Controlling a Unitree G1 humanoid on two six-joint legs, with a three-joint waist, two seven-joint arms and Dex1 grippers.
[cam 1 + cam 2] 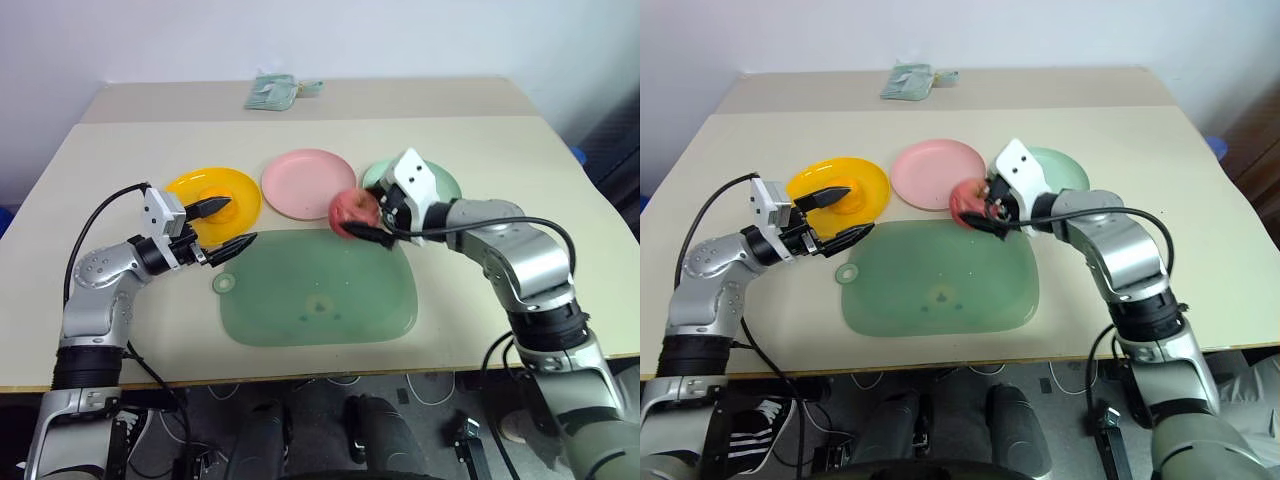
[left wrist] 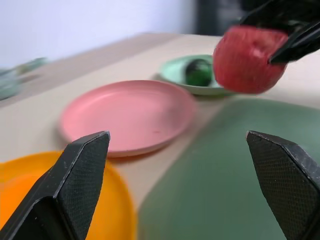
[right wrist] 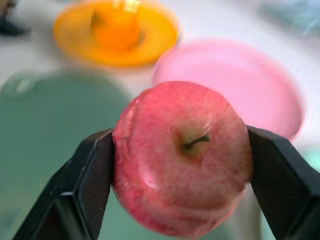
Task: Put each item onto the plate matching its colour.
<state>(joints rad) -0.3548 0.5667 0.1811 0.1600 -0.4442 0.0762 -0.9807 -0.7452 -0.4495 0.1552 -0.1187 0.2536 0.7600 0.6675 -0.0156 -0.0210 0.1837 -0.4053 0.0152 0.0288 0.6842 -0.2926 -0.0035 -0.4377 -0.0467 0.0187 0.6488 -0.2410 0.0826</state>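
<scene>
A large green mat point(image 1: 318, 287) is laid nearest on the table point(image 1: 520, 160), with a round handle hole at its left corner. Above the mat's far right corner, the red apple point(image 1: 352, 212) is pinched between the two black fingers of the right gripper point(image 1: 372, 220); in the right wrist view it is seen pressed on both sides, its stem dimple facing the camera. At the mat's left edge, the left gripper point(image 1: 222, 228) is held level with its fingers spread apart and nothing between them, one finger over the near rim of the orange plate point(image 1: 245, 197). The orange fruit point(image 1: 846, 191) is seen resting on that plate. Beyond the mat the empty pink plate point(image 1: 308, 183) is set in the middle. To its right, the dark green ball point(image 2: 198, 72) is seen lying in the green plate point(image 1: 440, 180).
</scene>
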